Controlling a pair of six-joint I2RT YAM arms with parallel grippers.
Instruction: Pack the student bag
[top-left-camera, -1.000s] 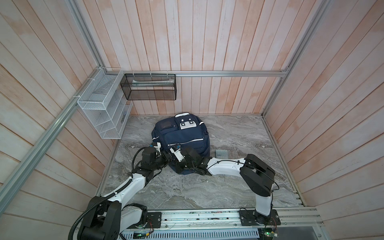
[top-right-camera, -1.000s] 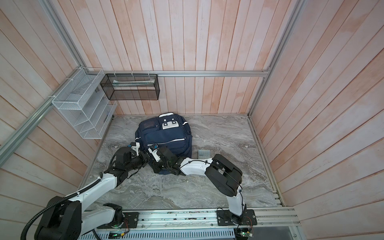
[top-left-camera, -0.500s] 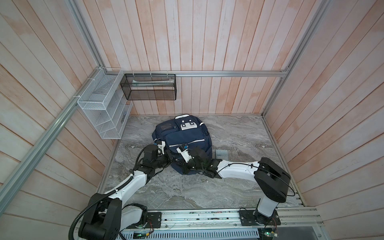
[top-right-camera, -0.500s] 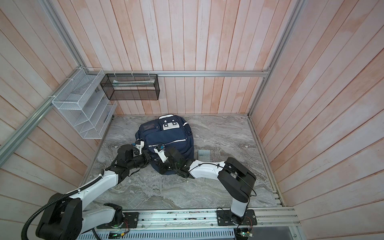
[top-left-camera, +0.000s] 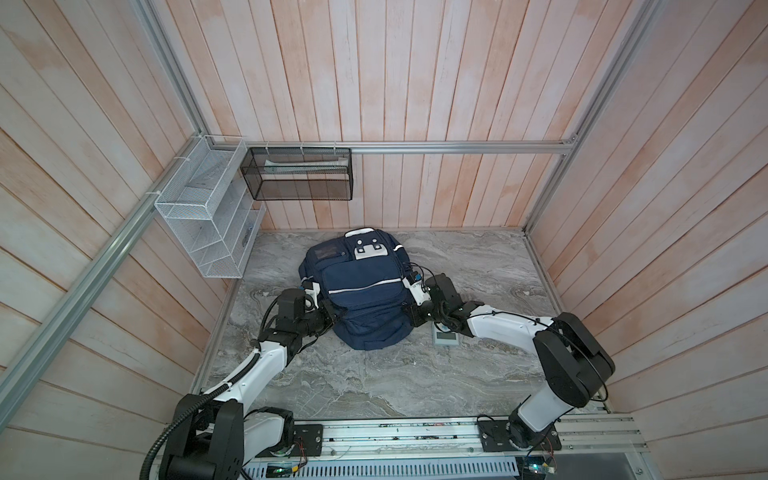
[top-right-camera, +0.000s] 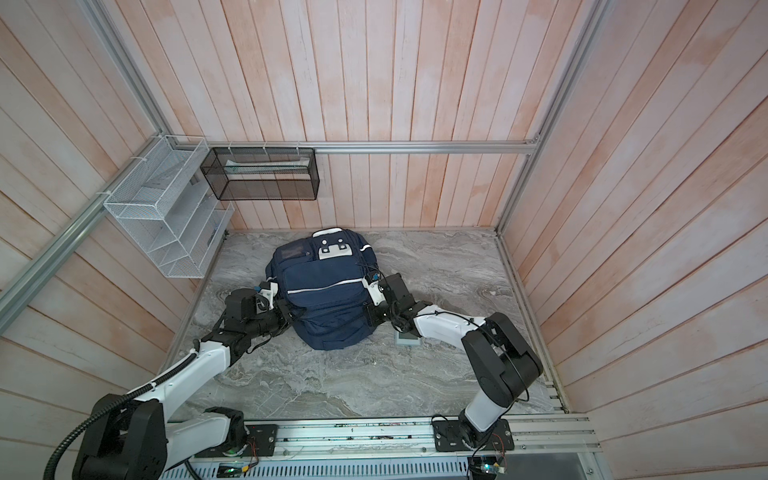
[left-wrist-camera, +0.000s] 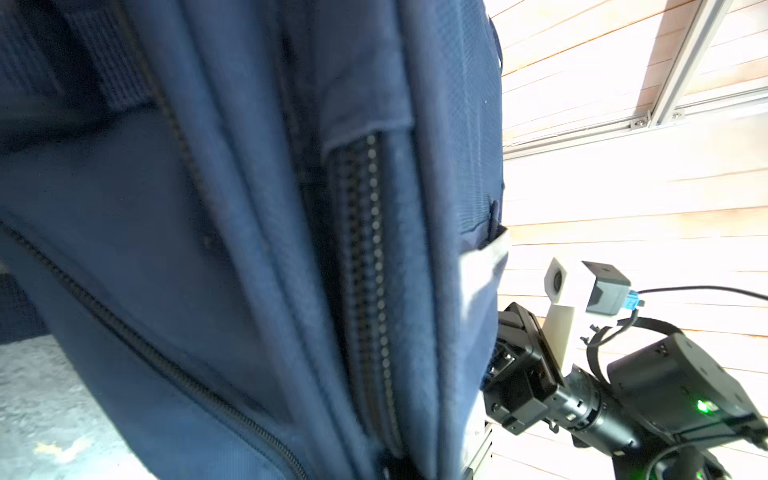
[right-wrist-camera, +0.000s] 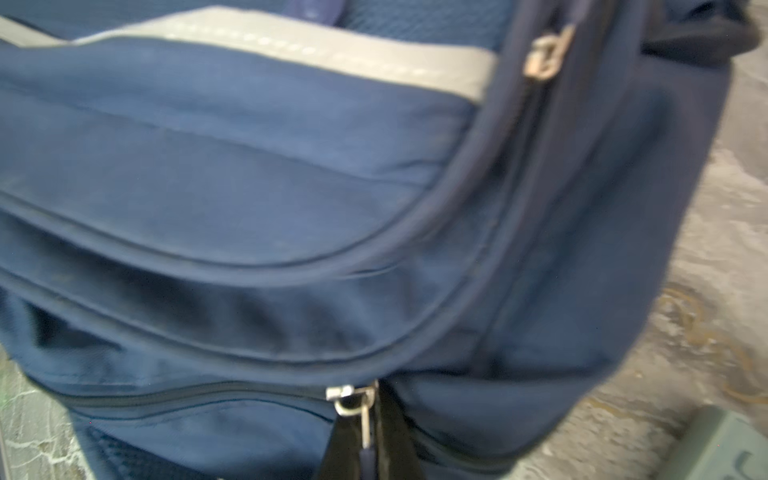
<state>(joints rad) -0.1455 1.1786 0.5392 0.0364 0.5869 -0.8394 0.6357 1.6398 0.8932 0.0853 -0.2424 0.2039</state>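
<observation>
The navy student bag (top-left-camera: 357, 286) (top-right-camera: 324, 291) lies on the marble floor with its white patch toward the back wall. My left gripper (top-left-camera: 330, 316) (top-right-camera: 291, 314) presses into the bag's left side. In the left wrist view its dark jaws (left-wrist-camera: 395, 465) are shut where a zipper seam (left-wrist-camera: 374, 249) runs into them. My right gripper (top-left-camera: 412, 318) (top-right-camera: 369, 314) is at the bag's right side. The right wrist view shows it (right-wrist-camera: 365, 453) shut on a metal zipper pull (right-wrist-camera: 365, 411) of the bag (right-wrist-camera: 249, 187).
A small flat grey-green item (top-left-camera: 445, 336) (top-right-camera: 407, 340) lies on the floor under my right forearm. A white wire shelf (top-left-camera: 199, 224) and a black mesh basket (top-left-camera: 299, 174) hang at the back left. Wooden walls close in three sides.
My left gripper has closed on the bag's left side. My right gripper, shut throughout, has travelled from the bag's front middle round to its right side.
</observation>
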